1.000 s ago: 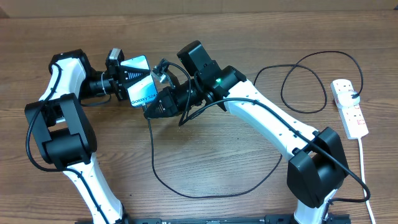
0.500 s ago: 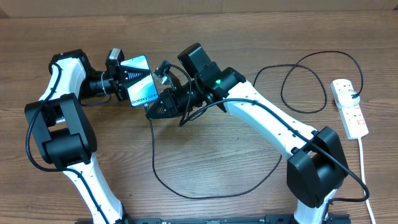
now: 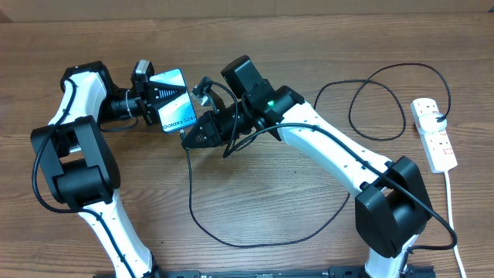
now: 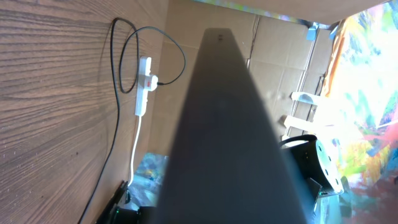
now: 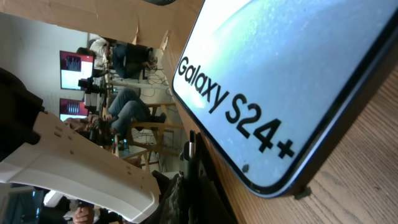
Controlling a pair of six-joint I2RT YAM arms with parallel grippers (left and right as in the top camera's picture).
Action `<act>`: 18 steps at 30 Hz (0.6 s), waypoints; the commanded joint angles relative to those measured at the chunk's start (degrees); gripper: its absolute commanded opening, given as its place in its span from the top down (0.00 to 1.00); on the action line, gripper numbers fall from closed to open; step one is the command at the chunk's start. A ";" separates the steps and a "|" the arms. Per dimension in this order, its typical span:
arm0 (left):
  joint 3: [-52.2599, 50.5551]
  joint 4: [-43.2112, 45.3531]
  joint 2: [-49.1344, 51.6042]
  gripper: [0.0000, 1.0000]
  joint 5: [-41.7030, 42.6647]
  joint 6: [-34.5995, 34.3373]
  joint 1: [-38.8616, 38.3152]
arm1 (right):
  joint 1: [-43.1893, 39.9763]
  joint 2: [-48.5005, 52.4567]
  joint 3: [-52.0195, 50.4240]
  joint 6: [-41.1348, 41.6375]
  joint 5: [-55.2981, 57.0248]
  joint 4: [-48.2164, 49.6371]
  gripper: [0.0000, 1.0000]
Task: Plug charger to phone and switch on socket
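The phone [image 3: 176,110], its blue-and-white screen reading "Galaxy S24+", is held tilted above the table at the back left, with my left gripper [image 3: 164,104] shut on it. Its dark back [image 4: 224,137] fills the middle of the left wrist view. My right gripper [image 3: 187,137] is shut on the plug end of the charger, right below the phone's lower edge. In the right wrist view the metal plug tip [image 5: 188,151] stands just beside the phone's edge [image 5: 292,68], with a small gap between them. The thin black charger cable [image 3: 202,228] loops across the table to the socket [image 3: 432,133] at the far right.
A thick white cord [image 3: 451,208] runs from the socket toward the table's front edge. Both arm bases stand at the front, left [image 3: 77,170] and right [image 3: 390,216]. A cardboard wall [image 3: 255,8] lines the back.
My right gripper has edged very slightly downward with the plug. The left gripper and phone have not moved.
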 commanded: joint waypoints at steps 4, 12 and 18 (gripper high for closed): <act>0.76 -0.26 -2.93 0.96 2.64 -0.44 0.11 | 0.52 0.20 -1.07 0.28 -0.07 0.94 0.96; 0.76 -0.24 -2.93 0.96 2.64 -0.42 0.11 | 0.52 0.22 -1.07 1.77 -0.04 2.10 0.96; 0.76 -0.24 -2.93 0.96 2.64 -0.42 0.11 | 0.52 0.22 -1.07 3.08 0.22 2.12 0.96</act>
